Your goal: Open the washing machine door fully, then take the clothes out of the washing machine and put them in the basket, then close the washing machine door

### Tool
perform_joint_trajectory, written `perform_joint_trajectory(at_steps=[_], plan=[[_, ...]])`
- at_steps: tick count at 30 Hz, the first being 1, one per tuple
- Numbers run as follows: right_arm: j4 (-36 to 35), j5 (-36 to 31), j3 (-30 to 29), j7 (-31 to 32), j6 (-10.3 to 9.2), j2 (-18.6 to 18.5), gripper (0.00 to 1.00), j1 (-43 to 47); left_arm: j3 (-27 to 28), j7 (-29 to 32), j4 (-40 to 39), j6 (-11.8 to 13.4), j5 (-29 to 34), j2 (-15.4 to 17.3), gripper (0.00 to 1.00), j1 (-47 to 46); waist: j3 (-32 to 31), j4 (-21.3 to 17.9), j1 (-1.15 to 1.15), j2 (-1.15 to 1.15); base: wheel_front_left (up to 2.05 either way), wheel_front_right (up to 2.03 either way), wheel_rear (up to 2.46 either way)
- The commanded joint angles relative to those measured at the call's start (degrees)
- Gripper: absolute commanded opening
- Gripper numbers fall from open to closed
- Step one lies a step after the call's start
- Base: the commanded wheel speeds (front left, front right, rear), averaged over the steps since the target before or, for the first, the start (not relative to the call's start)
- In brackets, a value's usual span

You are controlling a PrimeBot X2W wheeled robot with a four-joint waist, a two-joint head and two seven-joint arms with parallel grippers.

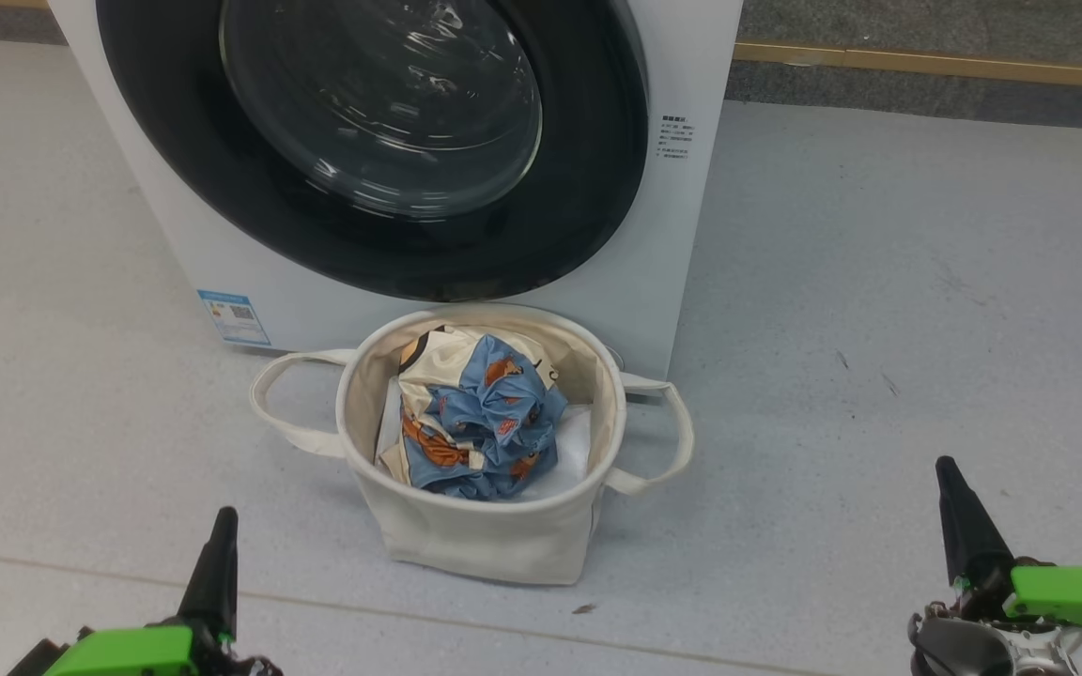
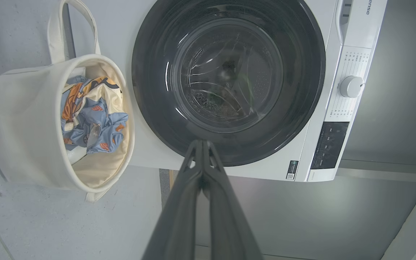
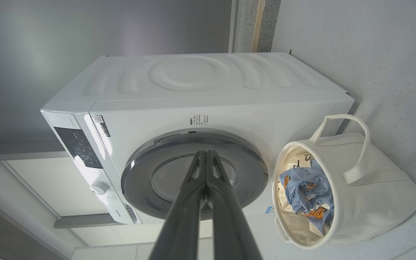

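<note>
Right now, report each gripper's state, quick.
Left gripper: closed, fingers pressed together, holding nothing.
Right gripper: closed, fingers pressed together, holding nothing.

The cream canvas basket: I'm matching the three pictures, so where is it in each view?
Head view: round cream canvas basket at lower centre.
Left wrist view: basket at left.
Right wrist view: basket at lower right.
Shared landmark: black-rimmed round washing machine door beside it.

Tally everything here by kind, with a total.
White boxy front-loading washing machine: 1
Round cream canvas basket: 1
Heap of light-blue and cream printed clothes: 1
Dark-fingered left end effector and right end effector: 2
Total: 5
</note>
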Motion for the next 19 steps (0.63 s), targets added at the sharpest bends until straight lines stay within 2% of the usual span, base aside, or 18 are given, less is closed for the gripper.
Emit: perform_joint_trajectory(at_steps=[1, 19], plan=[[-2.15, 0.33, 1.09, 0.43, 0.01, -0.55, 0.0, -0.83, 1.91, 0.46, -2.13, -0.41, -0.18, 0.83, 0.0, -1.39, 0.0, 0.0, 0.0, 0.0, 0.0, 0.0, 0.0], [-2.15, 0.33, 1.09, 0.43, 0.01, -0.55, 0.0, -0.83, 1.91, 0.46, -2.13, -0.41, -0.18, 0.83, 0.0, -1.38, 0.0, 0.0, 0.0, 0.0, 0.0, 0.0, 0.0]])
